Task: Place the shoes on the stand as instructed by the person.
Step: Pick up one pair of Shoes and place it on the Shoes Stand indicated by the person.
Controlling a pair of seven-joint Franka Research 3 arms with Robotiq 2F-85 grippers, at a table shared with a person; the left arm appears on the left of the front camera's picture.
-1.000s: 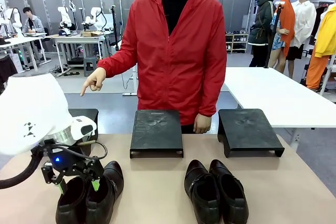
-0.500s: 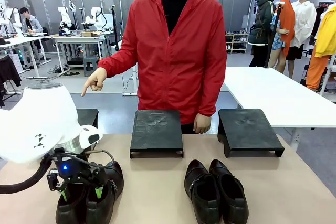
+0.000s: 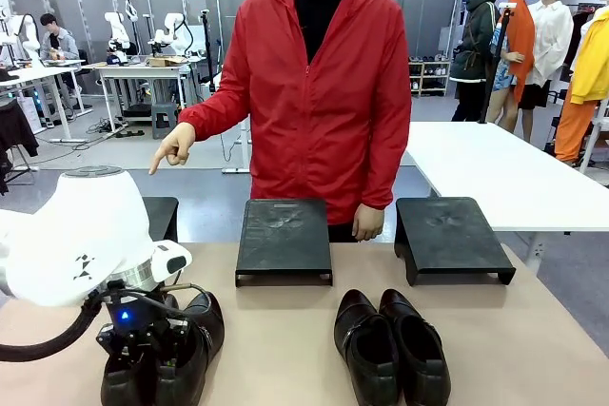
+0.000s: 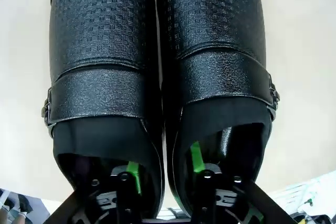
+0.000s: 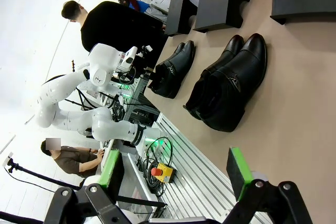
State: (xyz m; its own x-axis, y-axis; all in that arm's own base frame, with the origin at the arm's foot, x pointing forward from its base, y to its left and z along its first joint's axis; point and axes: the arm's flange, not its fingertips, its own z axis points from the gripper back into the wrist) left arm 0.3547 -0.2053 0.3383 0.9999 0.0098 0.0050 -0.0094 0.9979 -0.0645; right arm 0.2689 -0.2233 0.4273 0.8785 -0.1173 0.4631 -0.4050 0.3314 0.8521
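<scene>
Moved: left gripper [image 3: 152,347] sits lower than a second ago, now down inside the left pair [image 3: 205,316].
Left grip: one finger in each shoe's opening, the inner walls between them; cannot tell if clamped.
Right grip: right gripper [image 5: 174,157] has its jaws wide apart and empty.
Shoes: left pair at the table's [image 3: 285,330] near-left corner; right pair [image 3: 390,344] at the near edge, right of middle.
Person: hand [image 3: 171,149] points downward beyond the far-left edge.

Left pair [image 3: 162,358], right pair [image 3: 391,346] on table [image 3: 285,349]; stands [image 3: 284,240] behind.
</scene>
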